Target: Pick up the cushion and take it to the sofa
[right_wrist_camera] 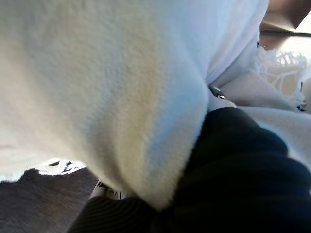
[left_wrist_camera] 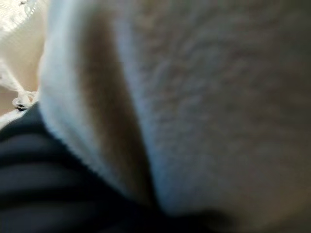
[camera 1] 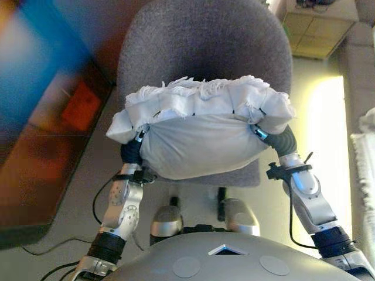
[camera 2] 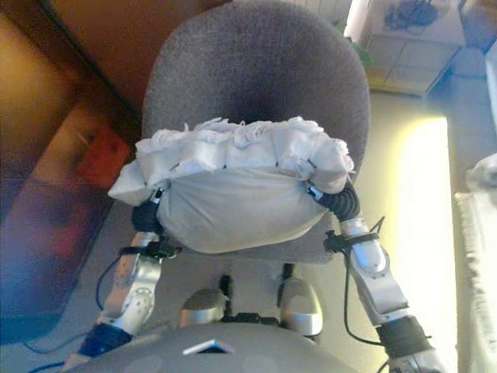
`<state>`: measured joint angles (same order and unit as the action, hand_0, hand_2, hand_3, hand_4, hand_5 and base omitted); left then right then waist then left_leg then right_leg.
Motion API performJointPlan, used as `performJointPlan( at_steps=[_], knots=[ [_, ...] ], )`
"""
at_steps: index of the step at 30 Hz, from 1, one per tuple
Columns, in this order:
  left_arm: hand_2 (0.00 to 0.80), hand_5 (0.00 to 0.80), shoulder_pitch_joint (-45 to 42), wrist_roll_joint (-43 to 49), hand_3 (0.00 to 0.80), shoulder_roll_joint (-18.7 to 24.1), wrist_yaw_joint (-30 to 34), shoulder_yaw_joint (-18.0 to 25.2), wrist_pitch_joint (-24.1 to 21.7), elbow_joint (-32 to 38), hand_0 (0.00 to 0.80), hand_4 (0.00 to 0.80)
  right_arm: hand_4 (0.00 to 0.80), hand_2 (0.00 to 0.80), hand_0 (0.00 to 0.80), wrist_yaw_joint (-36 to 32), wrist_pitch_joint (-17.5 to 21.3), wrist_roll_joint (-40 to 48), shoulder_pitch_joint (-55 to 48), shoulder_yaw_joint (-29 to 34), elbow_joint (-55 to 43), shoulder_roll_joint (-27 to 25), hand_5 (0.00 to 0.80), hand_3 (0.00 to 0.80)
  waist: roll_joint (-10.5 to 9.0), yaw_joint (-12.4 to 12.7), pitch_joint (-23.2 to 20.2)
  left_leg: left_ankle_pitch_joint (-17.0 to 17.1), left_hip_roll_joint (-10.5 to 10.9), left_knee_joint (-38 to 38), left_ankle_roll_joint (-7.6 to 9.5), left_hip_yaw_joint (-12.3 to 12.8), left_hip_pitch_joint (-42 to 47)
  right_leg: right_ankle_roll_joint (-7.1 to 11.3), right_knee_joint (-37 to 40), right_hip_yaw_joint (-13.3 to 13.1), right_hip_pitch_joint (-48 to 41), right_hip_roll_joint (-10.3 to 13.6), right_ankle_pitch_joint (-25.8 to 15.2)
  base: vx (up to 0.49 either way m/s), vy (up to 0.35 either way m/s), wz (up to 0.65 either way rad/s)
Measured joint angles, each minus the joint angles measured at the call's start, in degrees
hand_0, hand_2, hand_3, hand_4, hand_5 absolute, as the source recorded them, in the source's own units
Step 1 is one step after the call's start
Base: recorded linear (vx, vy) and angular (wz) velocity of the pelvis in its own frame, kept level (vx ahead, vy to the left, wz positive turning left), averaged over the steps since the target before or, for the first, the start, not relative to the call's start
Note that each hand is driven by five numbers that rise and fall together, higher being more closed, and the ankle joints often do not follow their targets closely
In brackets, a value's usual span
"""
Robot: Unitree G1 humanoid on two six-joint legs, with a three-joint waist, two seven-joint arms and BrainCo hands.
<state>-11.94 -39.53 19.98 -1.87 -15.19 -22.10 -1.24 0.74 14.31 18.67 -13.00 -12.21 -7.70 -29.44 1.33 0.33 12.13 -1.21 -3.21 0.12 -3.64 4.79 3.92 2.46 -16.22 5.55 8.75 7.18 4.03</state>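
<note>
cushion [camera 1: 199, 140] between both hands above chair [camera 1: 205, 47]

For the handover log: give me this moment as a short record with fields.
cushion: white cushion, fringed edge on top, held between both hands above the grey chair
left hand: left hand at the cushion's left end, fingers hidden
right hand: right hand at its right end, fingers hidden
sofa: cannot tell; only a pale fringed thing at the view's right edge
stage: cushion lifted, not yet delivered
</note>
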Motion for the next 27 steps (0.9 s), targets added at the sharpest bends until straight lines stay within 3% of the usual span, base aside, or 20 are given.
performJointPlan(
  at_steps=[3,8,18,27],
  knots=[
    [0.8,0.8,0.1,0.0,0.8,1.2,0.1,0.0,0.1,0.1,0.8,0.8,0.8,0.8,0.8,-0.1,-0.1,0.0,-0.5,-0.1,-0.2,2.1,0.8,0.8,-1.23,0.4,0.0,0.9,0.5,-0.7,-0.06,0.9,0.1,1.02,3.7,-0.4,-0.9,0.2,-1.7,-0.051,0.043,-0.1],
    [0.8,0.8,3.8,0.5,0.8,1.6,-1.2,0.2,0.0,-0.5,0.8,0.8,0.8,0.8,0.8,3.6,-0.1,-0.1,3.5,-1.8,0.3,2.5,0.8,0.8,-1.52,0.5,0.7,1.1,0.4,-0.3,0.13,0.6,-4.1,1.18,8.6,-0.3,0.5,-0.2,-5.0,-0.132,-0.007,0.0],
    [0.8,0.8,14.8,4.3,0.8,1.9,-6.8,-0.9,-1.3,-1.2,0.8,0.8,0.8,0.8,0.8,11.7,0.7,-2.6,13.5,-1.9,3.7,4.0,0.8,0.8,0.11,0.3,7.8,2.1,1.3,0.1,1.1,1.5,-9.4,1.4,17.0,-1.5,2.4,-0.1,-11.6,-0.018,0.025,-0.06],
    [0.8,0.8,28.0,9.0,0.8,-1.1,-12.3,-1.6,-2.4,-9.2,0.8,0.8,0.8,0.8,0.8,18.7,-0.6,-4.6,27.8,-2.1,11.4,4.2,0.8,0.8,0.35,-0.2,11.1,2.2,1.5,0.1,0.95,2.2,-11.3,1.12,21.3,-2.1,3.1,-0.2,-14.9,-0.043,-0.017,-0.07]
  ],
)
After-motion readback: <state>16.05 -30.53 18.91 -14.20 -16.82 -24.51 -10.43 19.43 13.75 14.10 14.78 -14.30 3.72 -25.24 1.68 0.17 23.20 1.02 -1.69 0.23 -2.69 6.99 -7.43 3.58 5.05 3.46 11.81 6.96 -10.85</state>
